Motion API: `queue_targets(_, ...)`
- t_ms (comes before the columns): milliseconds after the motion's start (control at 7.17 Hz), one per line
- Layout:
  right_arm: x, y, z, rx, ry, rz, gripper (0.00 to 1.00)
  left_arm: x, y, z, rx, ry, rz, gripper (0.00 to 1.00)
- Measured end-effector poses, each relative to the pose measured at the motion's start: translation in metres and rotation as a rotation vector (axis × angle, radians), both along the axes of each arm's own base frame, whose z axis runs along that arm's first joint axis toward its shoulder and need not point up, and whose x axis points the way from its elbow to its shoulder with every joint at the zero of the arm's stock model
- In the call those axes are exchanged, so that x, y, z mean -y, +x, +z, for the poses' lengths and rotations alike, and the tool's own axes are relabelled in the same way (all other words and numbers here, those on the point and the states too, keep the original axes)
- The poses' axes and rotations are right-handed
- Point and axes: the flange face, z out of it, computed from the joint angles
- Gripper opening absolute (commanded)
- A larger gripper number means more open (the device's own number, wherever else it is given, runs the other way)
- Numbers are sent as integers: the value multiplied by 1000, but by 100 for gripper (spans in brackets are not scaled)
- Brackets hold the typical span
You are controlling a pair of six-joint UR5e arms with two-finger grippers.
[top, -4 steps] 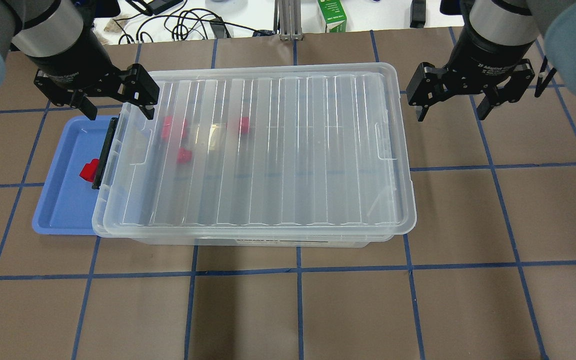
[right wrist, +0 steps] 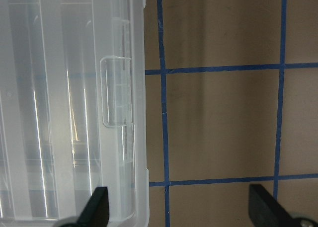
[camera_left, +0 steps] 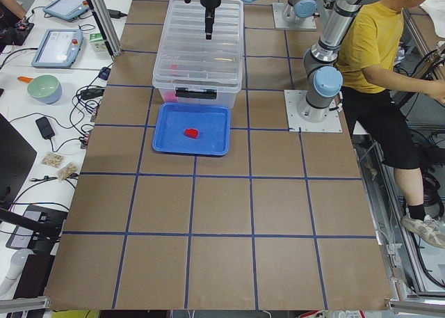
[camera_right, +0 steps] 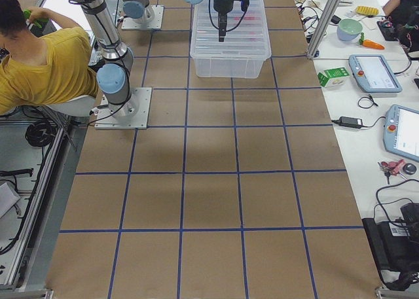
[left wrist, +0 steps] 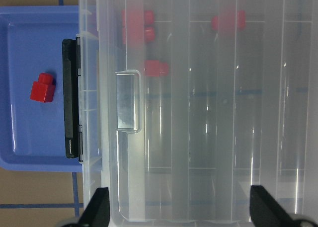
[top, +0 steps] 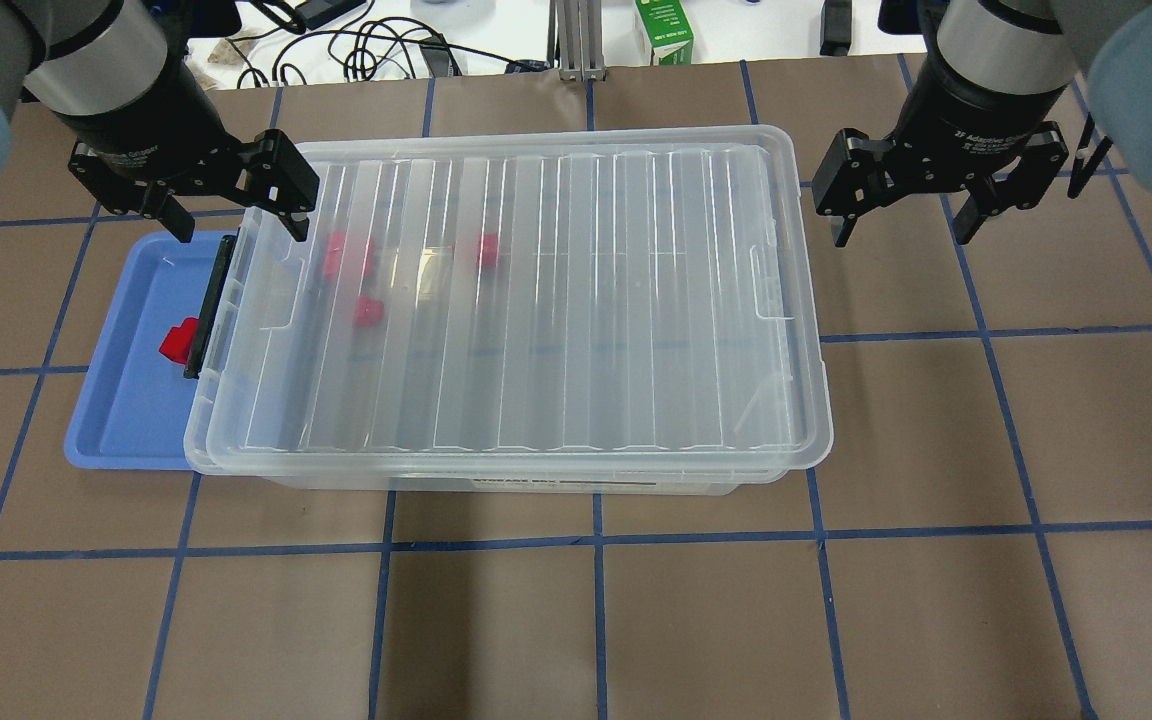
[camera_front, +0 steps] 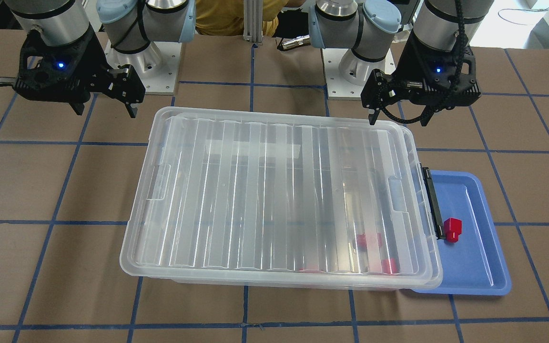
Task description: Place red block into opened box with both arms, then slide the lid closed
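Lid [top: 536, 300] on box [top: 336, 482]: prob light, slick (push at end recess [top: 768, 283]). Block [top: 176, 343] beside box latch [top: 208, 305]: small, glossy, pinch flat sides. L gripper [top: 239, 230], R gripper [top: 901, 238] spread, empty

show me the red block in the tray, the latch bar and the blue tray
red block [left wrist: 42, 90]: left wrist view, on its cube body
latch bar [left wrist: 71, 98]: left wrist view, middle of the black bar
blue tray [top: 124, 402]: overhead view, bare floor
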Motion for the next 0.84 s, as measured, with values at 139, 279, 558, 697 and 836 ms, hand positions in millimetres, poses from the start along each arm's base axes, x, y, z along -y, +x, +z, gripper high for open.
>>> queue_targets(139, 1, 0, 0, 3, -2, 0, 100, 0, 0, 0, -1, 1, 0, 100)
queue_targets(279, 2, 1, -3, 8, 1, 0, 100, 0, 0, 0, -1, 2, 0, 100)
queue_targets(558, 9, -4, -12, 9, 14, -20, 100, 0, 0, -1, 0, 3, -3, 100)
queue_targets(697, 17, -8, -22, 6, 34, -33, 100, 0, -1, -1, -1, 3, -7, 100)
queue_targets(836, 26, -11, -32, 11, 45, -40, 100, 0, -2, -1, -1, 4, -10, 100)
